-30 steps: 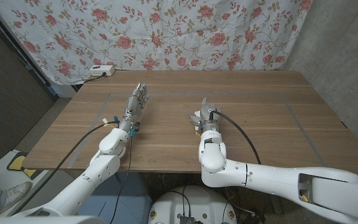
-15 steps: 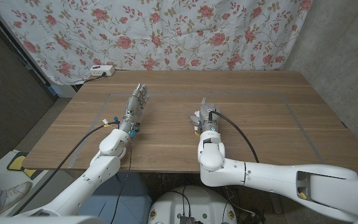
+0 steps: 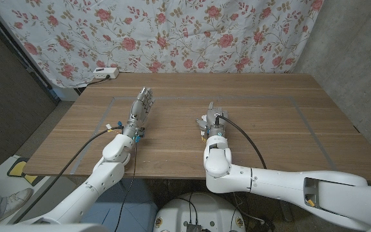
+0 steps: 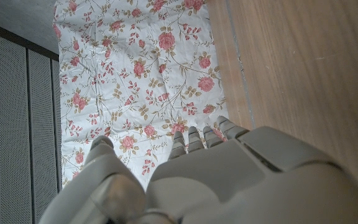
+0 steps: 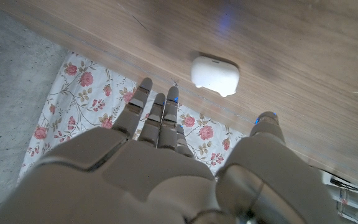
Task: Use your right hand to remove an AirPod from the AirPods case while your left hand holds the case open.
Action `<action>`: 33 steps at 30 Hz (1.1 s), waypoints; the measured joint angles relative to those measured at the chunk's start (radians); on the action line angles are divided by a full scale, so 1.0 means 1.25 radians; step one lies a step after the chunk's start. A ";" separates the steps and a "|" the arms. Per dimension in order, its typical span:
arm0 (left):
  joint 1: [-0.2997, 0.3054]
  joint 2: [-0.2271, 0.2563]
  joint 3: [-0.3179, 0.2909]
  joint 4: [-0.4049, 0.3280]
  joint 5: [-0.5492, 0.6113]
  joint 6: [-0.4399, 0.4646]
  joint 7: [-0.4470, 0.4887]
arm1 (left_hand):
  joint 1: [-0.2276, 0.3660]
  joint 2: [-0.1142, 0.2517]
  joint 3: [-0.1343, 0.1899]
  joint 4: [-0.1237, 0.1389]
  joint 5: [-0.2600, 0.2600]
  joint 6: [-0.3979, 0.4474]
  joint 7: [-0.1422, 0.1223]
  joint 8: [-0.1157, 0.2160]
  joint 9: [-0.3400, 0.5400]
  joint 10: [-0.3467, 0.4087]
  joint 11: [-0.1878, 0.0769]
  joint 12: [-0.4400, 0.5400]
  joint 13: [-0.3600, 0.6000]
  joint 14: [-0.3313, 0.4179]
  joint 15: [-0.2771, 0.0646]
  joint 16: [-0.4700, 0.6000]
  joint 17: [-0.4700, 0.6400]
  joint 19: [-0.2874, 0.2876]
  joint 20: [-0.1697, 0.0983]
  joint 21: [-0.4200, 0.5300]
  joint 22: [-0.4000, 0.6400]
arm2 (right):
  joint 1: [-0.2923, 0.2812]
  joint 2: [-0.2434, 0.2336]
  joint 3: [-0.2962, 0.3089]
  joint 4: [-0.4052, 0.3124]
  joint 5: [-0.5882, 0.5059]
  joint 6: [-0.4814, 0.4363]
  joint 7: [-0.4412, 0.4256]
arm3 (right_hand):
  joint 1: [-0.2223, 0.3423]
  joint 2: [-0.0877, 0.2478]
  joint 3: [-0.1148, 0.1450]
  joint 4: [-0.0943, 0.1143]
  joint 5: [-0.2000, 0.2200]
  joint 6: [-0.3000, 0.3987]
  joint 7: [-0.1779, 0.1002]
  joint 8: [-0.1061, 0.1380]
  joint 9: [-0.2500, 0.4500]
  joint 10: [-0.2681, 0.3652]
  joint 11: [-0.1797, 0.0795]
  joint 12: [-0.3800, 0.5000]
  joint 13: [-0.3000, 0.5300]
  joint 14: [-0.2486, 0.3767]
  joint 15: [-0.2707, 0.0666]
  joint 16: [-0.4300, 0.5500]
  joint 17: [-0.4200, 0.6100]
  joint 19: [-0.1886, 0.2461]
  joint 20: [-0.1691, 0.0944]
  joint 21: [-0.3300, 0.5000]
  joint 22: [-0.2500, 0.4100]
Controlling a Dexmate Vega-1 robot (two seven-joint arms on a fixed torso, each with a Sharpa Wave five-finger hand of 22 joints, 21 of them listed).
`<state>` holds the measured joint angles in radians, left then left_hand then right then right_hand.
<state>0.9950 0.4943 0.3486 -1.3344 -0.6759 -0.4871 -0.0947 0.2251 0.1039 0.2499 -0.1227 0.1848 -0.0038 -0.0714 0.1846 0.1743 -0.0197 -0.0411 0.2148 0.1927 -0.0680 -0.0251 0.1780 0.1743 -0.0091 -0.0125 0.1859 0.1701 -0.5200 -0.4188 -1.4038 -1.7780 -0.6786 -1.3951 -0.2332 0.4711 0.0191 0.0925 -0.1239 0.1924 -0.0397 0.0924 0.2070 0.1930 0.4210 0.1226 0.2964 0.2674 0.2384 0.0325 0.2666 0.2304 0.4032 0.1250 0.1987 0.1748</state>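
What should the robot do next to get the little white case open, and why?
Probably bring the right hand to the AirPods case and take hold of it. The case lies shut on the table, between the right hand's thumb and fingers, and neither hand holds anything.

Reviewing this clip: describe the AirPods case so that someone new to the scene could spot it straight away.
Start at the wooden table, then find the right hand near its middle. The AirPods case lies on the wood between that hand's thumb and fingers, a small rounded white shell with its lid shut.
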 measured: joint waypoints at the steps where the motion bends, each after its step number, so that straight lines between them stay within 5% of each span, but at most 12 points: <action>1: 0.000 0.000 0.000 0.000 0.000 0.000 0.000 | 0.000 0.000 0.000 0.000 0.000 0.000 0.000 0.000 0.000 0.000 0.000 0.000 0.000 0.000 0.000 0.000 0.000 0.000 0.000 0.000 0.000 | 0.000 0.000 0.000 0.000 0.000 0.000 0.000 | 0.000 0.000 0.000 0.000 0.000 -0.003 -0.003 0.000 0.000 0.000 0.000 0.000 0.000 0.000 0.000 0.000 0.000 0.000 0.000 0.001 0.000; 25: -0.011 -0.003 0.004 0.010 0.000 0.001 -0.006 | 0.000 0.000 0.000 0.000 0.000 0.000 0.000 0.000 0.000 0.000 0.000 0.000 0.000 0.000 0.000 0.000 0.000 0.000 0.000 0.000 0.000 | 0.007 0.014 -0.002 0.040 0.034 -0.001 -0.029 | 0.037 0.024 0.017 -0.017 0.000 -0.003 -0.011 0.000 0.000 0.010 -0.010 0.000 0.004 0.008 -0.008 0.000 0.004 0.009 0.000 0.001 0.000; 33: -0.013 -0.004 0.004 0.012 0.000 0.003 -0.009 | 0.000 0.000 0.000 0.000 0.000 0.000 0.000 0.000 0.000 0.003 0.003 0.000 0.000 0.000 0.000 0.000 0.000 0.000 0.000 0.000 0.000 | 0.016 0.017 -0.009 0.052 0.062 -0.001 -0.050 | 0.068 0.033 0.028 -0.023 -0.003 0.006 -0.046 0.000 0.000 0.022 -0.022 0.006 0.009 0.010 -0.010 0.003 0.004 0.013 -0.007 0.001 0.000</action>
<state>0.9792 0.4899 0.3540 -1.3191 -0.6758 -0.4828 -0.1061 0.2251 0.1039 0.2498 -0.1227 0.1848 -0.0037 -0.0714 0.1846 0.1743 -0.0161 -0.0374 0.2148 0.1927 -0.0680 -0.0250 0.1780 0.1743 -0.0091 -0.0125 0.1859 0.1701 -0.4996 -0.3971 -1.4154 -1.7134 -0.6012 -1.3959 -0.2959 0.5557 0.0609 0.1273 -0.1530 0.1885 -0.0326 0.0353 0.2071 0.1930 0.4483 0.0955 0.3042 0.2790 0.2511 0.0197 0.2704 0.2349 0.4190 0.1159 0.2004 0.1745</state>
